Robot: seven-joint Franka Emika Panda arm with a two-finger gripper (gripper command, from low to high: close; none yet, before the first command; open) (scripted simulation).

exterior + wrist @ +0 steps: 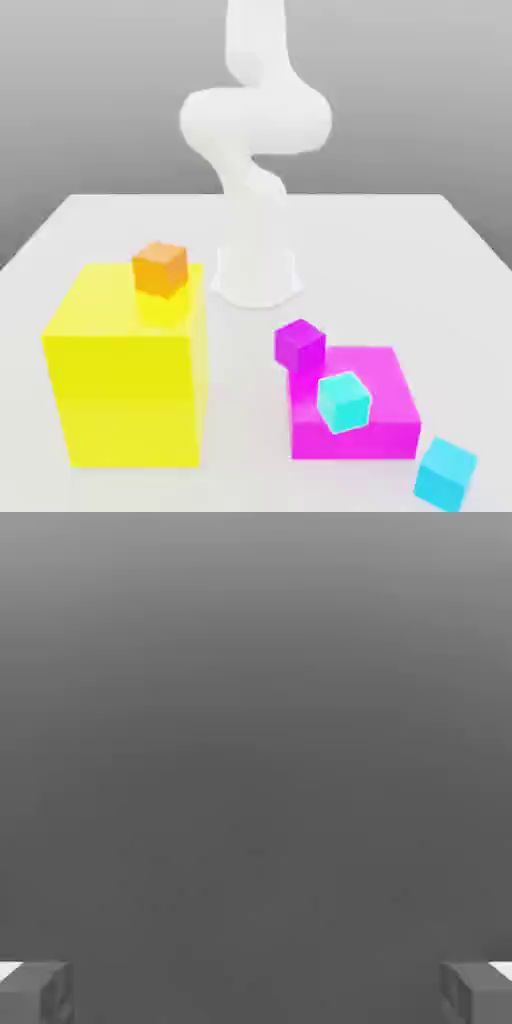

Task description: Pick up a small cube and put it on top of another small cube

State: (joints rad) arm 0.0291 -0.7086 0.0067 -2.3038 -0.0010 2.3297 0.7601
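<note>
The small sky-blue cube rests on the white table near the front edge, at the exterior view's right, just in front of the low magenta block. A greener turquoise small cube sits on top of that magenta block. In the hand view my gripper is open, its two grey fingertips far apart with nothing between them and plain grey background behind. The white arm rises from its base at the back middle of the table.
A big yellow block stands at the exterior view's left with a small orange cube on top. A small purple cube sits at the magenta block's back corner. The arm's base stands between the blocks, further back.
</note>
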